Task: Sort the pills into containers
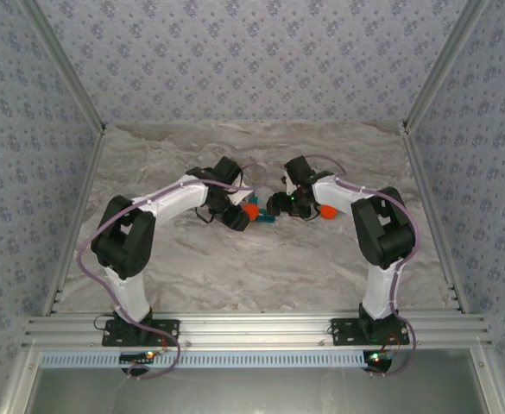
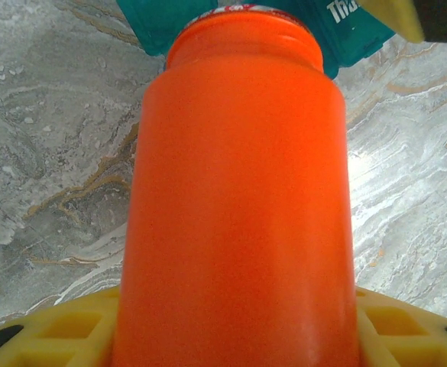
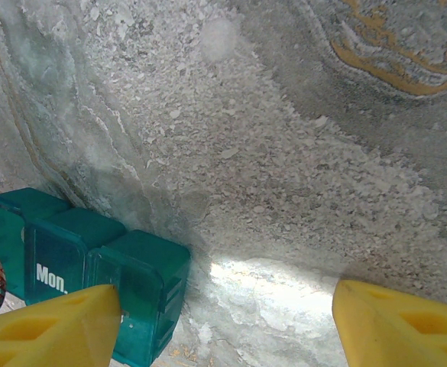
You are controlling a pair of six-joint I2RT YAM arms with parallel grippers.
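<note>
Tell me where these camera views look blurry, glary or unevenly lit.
Left wrist view: the orange bottle sits so close that it looks soft and featureless, and the table glares white to its right. Right wrist view: sharp enough to read Mon. on the teal box, with one bright patch on the marble beside it. Top external view: evenly lit, no strong glare.

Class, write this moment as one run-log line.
left gripper: holding orange bottle | right gripper: open beside teal box
</note>
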